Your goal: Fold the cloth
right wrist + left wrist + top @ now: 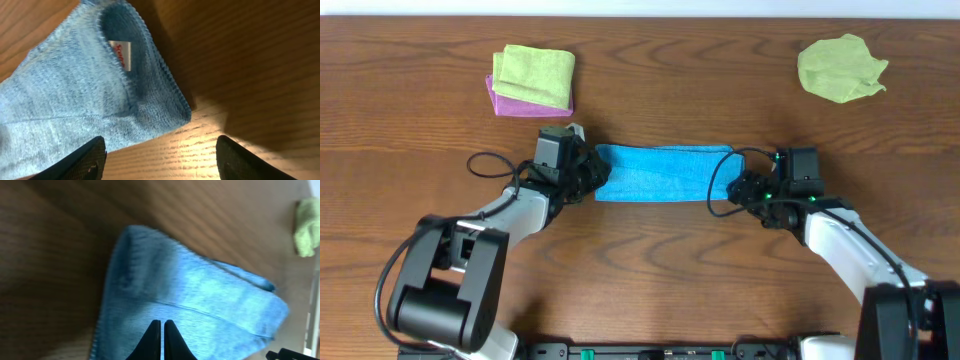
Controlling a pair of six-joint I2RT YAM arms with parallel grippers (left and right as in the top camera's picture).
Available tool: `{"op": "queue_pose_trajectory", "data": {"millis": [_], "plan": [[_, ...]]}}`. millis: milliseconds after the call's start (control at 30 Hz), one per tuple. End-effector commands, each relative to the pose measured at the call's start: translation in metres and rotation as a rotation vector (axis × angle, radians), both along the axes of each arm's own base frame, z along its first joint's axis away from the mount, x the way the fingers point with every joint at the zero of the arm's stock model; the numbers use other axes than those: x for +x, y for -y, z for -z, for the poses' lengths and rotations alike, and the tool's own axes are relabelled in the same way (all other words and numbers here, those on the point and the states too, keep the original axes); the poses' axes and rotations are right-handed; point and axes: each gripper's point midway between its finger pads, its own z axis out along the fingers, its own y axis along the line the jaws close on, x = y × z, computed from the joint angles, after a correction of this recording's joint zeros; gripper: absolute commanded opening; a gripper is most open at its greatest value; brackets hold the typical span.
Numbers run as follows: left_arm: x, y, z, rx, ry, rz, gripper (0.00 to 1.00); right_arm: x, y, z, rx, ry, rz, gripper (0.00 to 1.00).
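The blue cloth (662, 173) lies as a long folded strip across the middle of the table. My left gripper (588, 172) is at its left end. In the left wrist view the fingers (162, 325) are pressed together over the cloth (200, 300), with a thin line of blue between them. My right gripper (740, 188) is at the cloth's right end. In the right wrist view its jaws (162, 157) are wide open over bare wood, just clear of the cloth's corner (90, 95), which shows a white label.
A folded green cloth on a pink one (532, 80) lies at the back left. A crumpled green cloth (840, 67) lies at the back right and also shows in the left wrist view (307, 226). The table is brown wood (410, 120).
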Motion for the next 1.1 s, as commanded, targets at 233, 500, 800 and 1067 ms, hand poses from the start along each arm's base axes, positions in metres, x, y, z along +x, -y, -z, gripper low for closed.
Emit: {"op": "queue_pose_trajectory", "data": {"millis": [233,500,800,1067], "plan": [[-0.003,-0.006,0.028,0.055,-0.058,-0.009,0.06,0.005,-0.004,0.019,0.057,-0.038,0.066,0.71],[-0.010,-0.008,0.033,0.074,-0.085,0.006,0.06,0.018,-0.012,0.031,0.086,-0.023,0.090,0.67],[-0.017,-0.010,0.038,0.085,-0.120,0.009,0.05,0.027,-0.029,0.052,0.082,-0.005,0.058,0.20],[-0.020,-0.007,0.037,0.069,-0.130,0.022,0.06,0.052,-0.033,0.023,0.065,0.157,-0.023,0.01]]}}
